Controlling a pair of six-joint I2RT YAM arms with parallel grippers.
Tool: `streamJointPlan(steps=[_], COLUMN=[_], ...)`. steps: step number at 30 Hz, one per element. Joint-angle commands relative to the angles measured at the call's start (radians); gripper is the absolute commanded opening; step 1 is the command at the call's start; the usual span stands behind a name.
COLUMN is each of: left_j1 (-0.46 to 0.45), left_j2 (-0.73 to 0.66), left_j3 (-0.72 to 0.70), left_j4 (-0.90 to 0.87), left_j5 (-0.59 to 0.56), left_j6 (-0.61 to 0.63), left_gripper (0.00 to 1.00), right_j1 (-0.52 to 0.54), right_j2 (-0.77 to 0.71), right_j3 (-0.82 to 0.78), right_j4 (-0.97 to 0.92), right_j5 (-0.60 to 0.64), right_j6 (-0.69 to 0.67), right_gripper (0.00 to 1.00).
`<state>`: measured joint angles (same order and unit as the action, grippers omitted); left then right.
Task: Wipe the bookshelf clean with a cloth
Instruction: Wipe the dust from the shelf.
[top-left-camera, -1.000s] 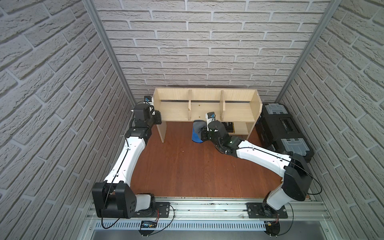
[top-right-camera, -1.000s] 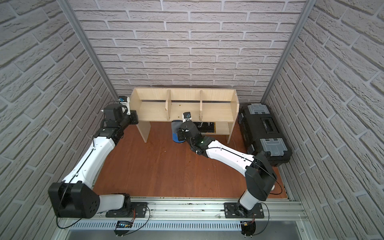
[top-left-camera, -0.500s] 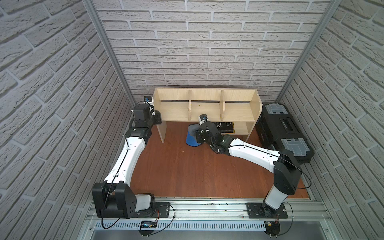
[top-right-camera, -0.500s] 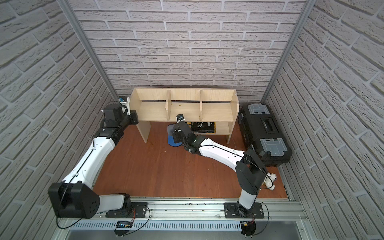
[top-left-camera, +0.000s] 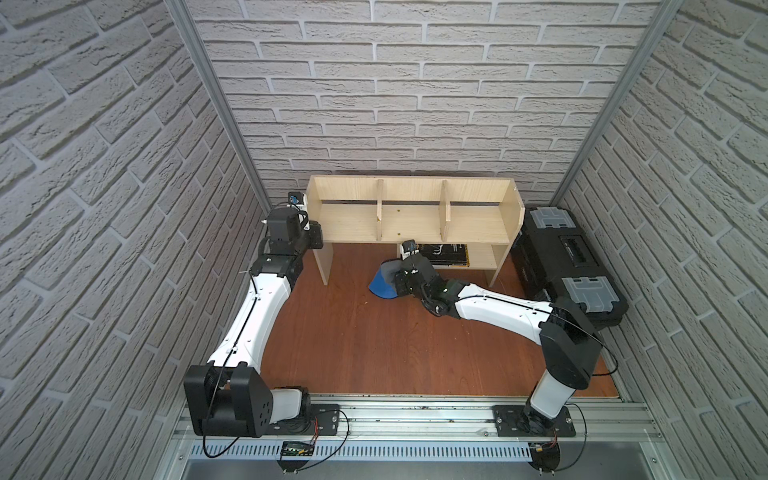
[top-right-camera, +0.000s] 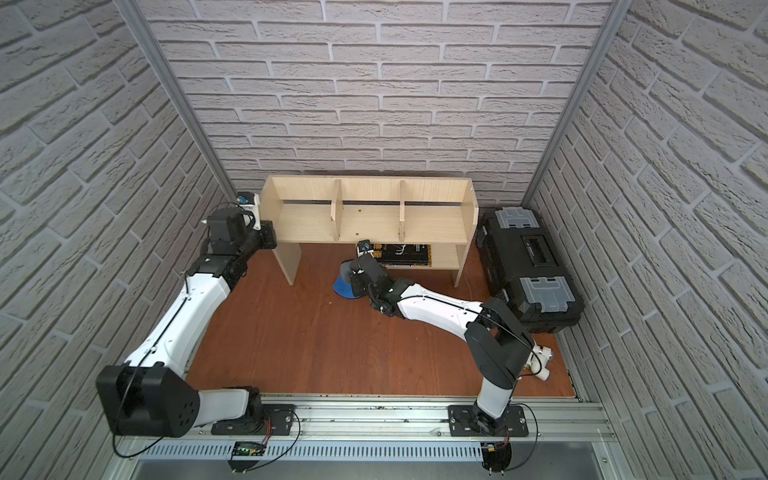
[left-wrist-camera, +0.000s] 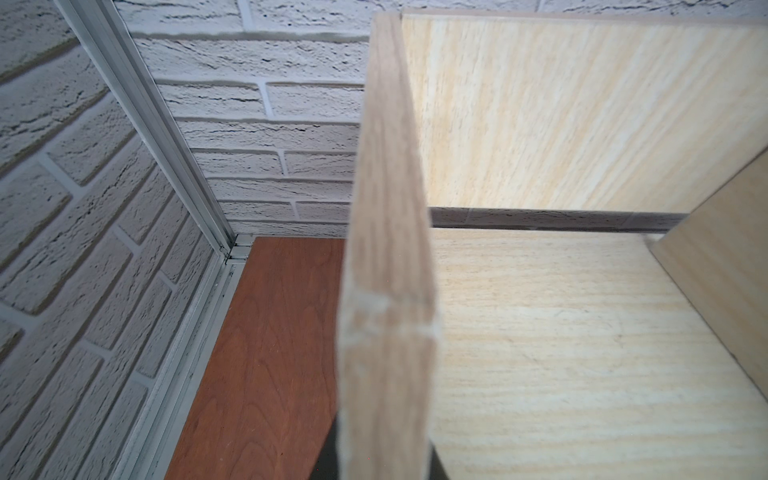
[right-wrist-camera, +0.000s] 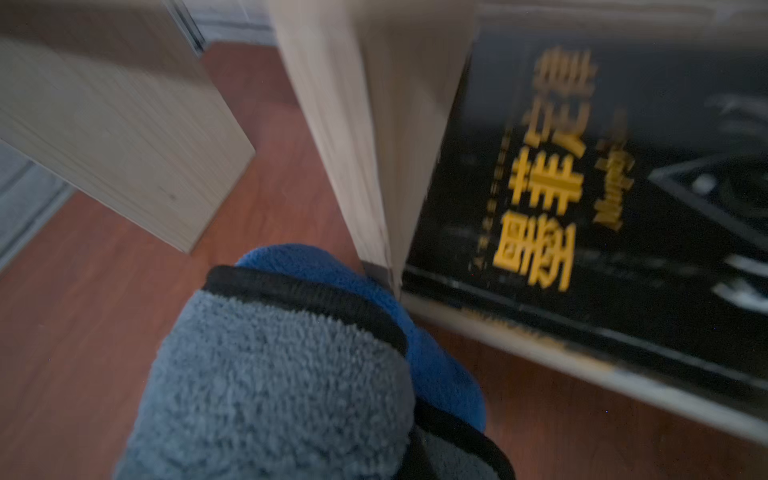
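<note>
The right claw (top-left-camera: 397, 277) is buried in the cloth (top-left-camera: 384, 280). Its fingers cannot be seen in any view, but it is clamped narrow on the cloth, which drapes over it as a wad. In the blurred right wrist view the cloth's grey side faces the camera, with the black stitched edging across it and the blue side beneath. The wad reaches out along the claw towards the foot of the upright that carries the lower shelf, but contact cannot be made out. In both top views the cloth's blue edge hangs above the reddish worktop (top-left-camera: 374, 340), just in front of the bookshelf (top-left-camera: 353, 224) and below its middle compartment. The bookshelf's long axis runs side to side along the back wall (top-left-camera: 415, 124), with its open front facing the arms. A black book (right-wrist-camera: 582, 187) with smeared yellow lettering lies on the lower shelf, cut off by the frame. The left claw (top-left-camera: 314, 237) grips the front edge of the left side panel, and only dark slivers of its fingers (left-wrist-camera: 327, 461) show. A black toolbox (top-left-camera: 569, 266) sits just beside the right panel.
</note>
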<state>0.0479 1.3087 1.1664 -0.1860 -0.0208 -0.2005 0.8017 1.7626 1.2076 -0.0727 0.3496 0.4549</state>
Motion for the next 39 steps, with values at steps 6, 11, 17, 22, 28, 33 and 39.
streamJointPlan(steps=[6, 11, 17, 22, 28, 33, 39], left_j1=[0.01, 0.012, 0.01, 0.011, 0.008, 0.009, 0.011], left_j2=[-0.031, -0.034, -0.034, -0.037, -0.037, -0.039, -0.054], left_j3=[-0.022, -0.027, -0.023, -0.022, -0.025, -0.025, -0.031], left_j4=[0.022, 0.025, 0.023, 0.023, 0.026, 0.03, 0.034], left_j5=[-0.005, -0.007, 0.001, 0.009, 0.017, 0.037, 0.036], left_j6=[-0.013, -0.011, -0.013, -0.016, -0.023, -0.046, -0.066], left_gripper=[0.0, 0.0, 0.0, 0.0, 0.0, 0.0, 0.0], right_j1=[0.007, 0.006, 0.007, 0.013, 0.085, 0.133, 0.149], right_j2=[-0.022, -0.069, -0.117, -0.035, 0.08, 0.208, 0.36], right_j3=[0.118, 0.204, 0.211, 0.25, 0.35, 0.499, 0.598], right_j4=[-0.007, -0.02, 0.011, 0.031, 0.106, 0.102, 0.134], right_j5=[-0.004, 0.036, 0.06, -0.012, -0.041, -0.041, -0.047], right_j6=[-0.06, -0.117, -0.121, -0.072, -0.05, -0.044, 0.007], right_gripper=[0.03, 0.03, 0.03, 0.03, 0.03, 0.03, 0.03])
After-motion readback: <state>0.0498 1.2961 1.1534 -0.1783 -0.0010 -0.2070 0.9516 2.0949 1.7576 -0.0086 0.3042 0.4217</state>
